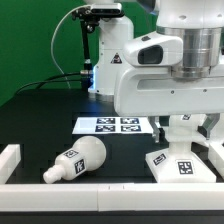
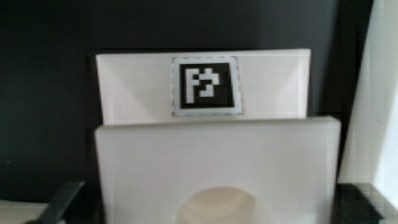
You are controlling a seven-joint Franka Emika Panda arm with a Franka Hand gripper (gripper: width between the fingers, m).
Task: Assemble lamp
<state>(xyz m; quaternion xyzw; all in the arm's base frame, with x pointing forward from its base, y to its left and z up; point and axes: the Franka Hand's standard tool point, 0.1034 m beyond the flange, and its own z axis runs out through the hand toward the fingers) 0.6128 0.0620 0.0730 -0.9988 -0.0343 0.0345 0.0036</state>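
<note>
The black tabletop (image 1: pixel 40 125) carries the marker board (image 1: pixel 118 125), lying flat near its middle with its tags up. A low white rail (image 1: pixel 60 187) lines the front edge and turns at the exterior view's left. Behind are a green wall (image 1: pixel 30 40) and a black stand (image 1: pixel 85 50).

Matt white plastic base (image 1: pixel 168 160), smooth bulb (image 1: pixel 78 160)

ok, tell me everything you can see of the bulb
The bulb is white, plastic-looking, lying on its side on the black table, with nothing else touching it. Its rounded head points toward the exterior view's right, its narrower stem toward the left. Black-and-white square tags sit on its body. The wrist view does not show it.
</note>
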